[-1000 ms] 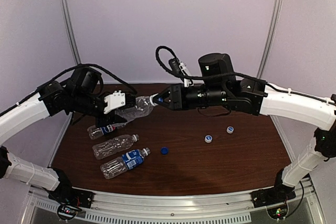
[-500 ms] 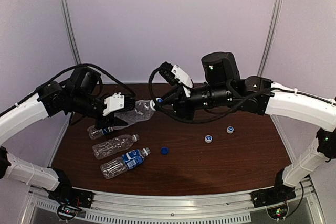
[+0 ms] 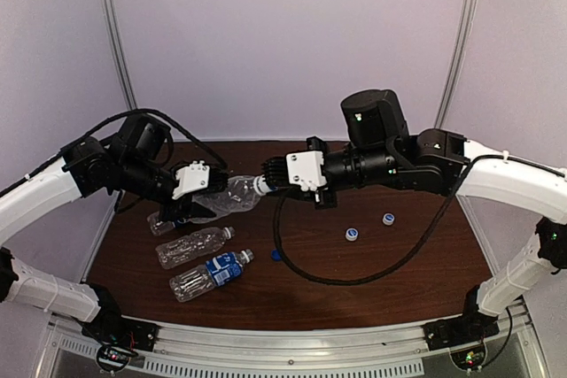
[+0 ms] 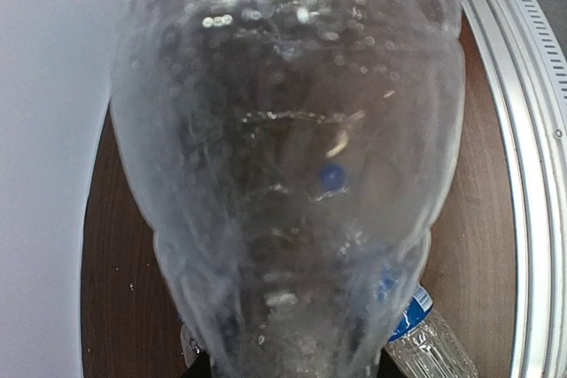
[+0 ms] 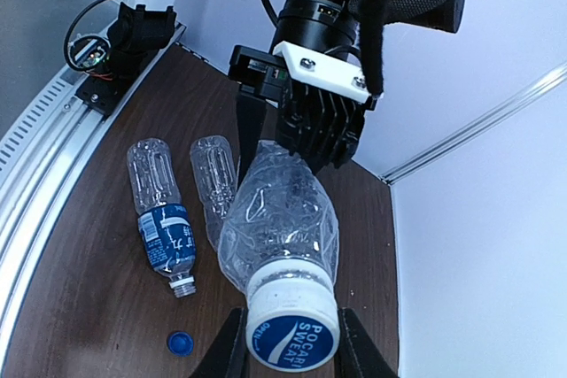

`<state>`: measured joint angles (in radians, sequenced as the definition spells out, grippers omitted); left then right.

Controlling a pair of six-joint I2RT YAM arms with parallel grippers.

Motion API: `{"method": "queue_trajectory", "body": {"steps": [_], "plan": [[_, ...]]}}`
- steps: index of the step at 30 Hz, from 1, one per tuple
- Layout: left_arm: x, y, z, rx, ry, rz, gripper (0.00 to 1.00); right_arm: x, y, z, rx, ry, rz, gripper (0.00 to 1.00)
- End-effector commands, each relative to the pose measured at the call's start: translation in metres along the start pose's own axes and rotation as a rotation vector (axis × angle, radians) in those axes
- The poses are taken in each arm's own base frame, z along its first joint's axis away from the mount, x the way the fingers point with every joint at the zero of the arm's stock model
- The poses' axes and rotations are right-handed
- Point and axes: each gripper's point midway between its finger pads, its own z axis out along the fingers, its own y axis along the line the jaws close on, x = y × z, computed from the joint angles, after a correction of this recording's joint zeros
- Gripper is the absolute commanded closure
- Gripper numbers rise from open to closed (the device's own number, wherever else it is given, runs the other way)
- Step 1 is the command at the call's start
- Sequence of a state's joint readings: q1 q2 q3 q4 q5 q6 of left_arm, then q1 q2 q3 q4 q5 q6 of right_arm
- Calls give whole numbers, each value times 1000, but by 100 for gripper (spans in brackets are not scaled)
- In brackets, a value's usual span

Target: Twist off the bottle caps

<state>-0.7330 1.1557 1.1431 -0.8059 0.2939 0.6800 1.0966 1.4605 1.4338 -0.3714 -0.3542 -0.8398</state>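
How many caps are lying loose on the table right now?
3. The dark blue cap lies near the middle of the table; the nearer white cap and the farther white cap lie to its right. A fourth cap sits on the held bottle. No others show.

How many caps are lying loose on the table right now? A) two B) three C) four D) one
B: a blue cap and two white caps lie loose, while the fourth cap is on the held bottle.

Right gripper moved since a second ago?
Yes. The right gripper rolled about its axis; its white camera mount swung down toward the loose white caps.
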Motion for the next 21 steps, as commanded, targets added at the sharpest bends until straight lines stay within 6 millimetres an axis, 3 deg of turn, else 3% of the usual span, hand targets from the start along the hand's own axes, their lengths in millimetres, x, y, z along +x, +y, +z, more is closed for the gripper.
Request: {"method": "queue_trajectory", "body": {"steps": [1, 5, 10, 15, 18, 21], "plan": [[-2, 7, -4, -25, -9, -30, 74, 0, 4, -15, -8, 41, -140, 100], [-2, 7, -5, -25, -9, -30, 73, 4, 3, -23, 24, 49, -232, 100], [-2, 7, -5, -25, -10, -30, 73, -10, -4, -31, 70, -7, -259, 100], [-2, 7, -5, -25, -10, -30, 74, -10, 0, -29, 61, -20, -254, 100], [-1, 7, -5, -30, -6, -33, 74, -8, -13, -27, 126, -7, -144, 100], [4, 14, -5, -71, 16, -46, 73, 4, -35, -30, 236, 36, 77, 100]]}}
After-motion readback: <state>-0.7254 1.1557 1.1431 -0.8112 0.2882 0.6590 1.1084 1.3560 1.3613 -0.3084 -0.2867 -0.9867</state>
